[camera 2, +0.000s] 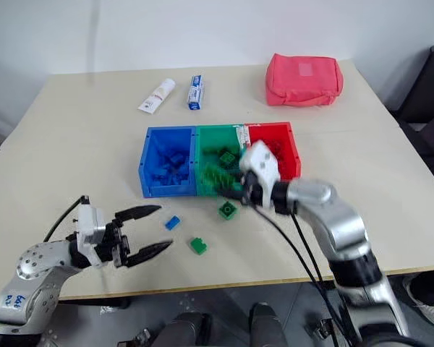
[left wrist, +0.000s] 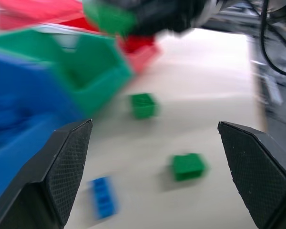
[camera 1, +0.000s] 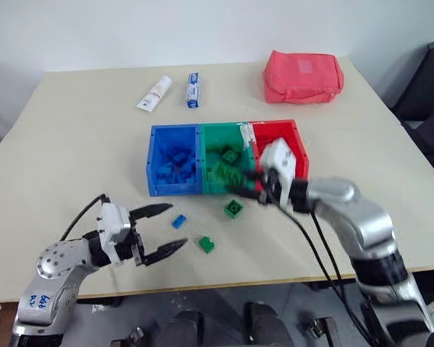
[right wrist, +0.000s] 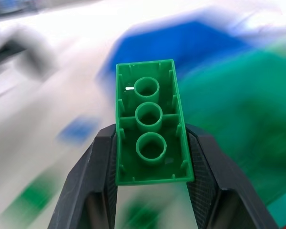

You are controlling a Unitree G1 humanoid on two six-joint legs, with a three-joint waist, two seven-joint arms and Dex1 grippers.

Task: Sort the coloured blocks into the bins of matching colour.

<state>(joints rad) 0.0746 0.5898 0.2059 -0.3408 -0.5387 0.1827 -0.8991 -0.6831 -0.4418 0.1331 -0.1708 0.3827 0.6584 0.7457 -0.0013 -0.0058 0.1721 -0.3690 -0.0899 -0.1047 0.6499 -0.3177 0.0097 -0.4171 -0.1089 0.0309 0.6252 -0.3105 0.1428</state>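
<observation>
My right gripper (right wrist: 152,164) is clamped on the long green brick (right wrist: 150,124), pinching it across its narrow width with its hollow underside and three round tubes turned toward my wrist; I carry it at the near edge of the green bin (camera 1: 224,170), the middle of the three joined trays. It should handle as a light, rigid piece of plastic that will not give or crush, but its smooth walls look slippery, so I judge the flat long sides the proper place to hold, with my pads low on its body as they are. My left gripper (camera 1: 159,231) has its two fingers spread wide and holds nothing, hovering over the table (camera 1: 72,130) well in front of the green bin. Between it and that bin lie the small blue brick (camera 1: 179,221) and two squarish green bricks (camera 1: 205,243) (camera 1: 233,208), one of the latter just beside the bin's front wall. Each is tiny and would want a pinch across opposite flat sides.
</observation>
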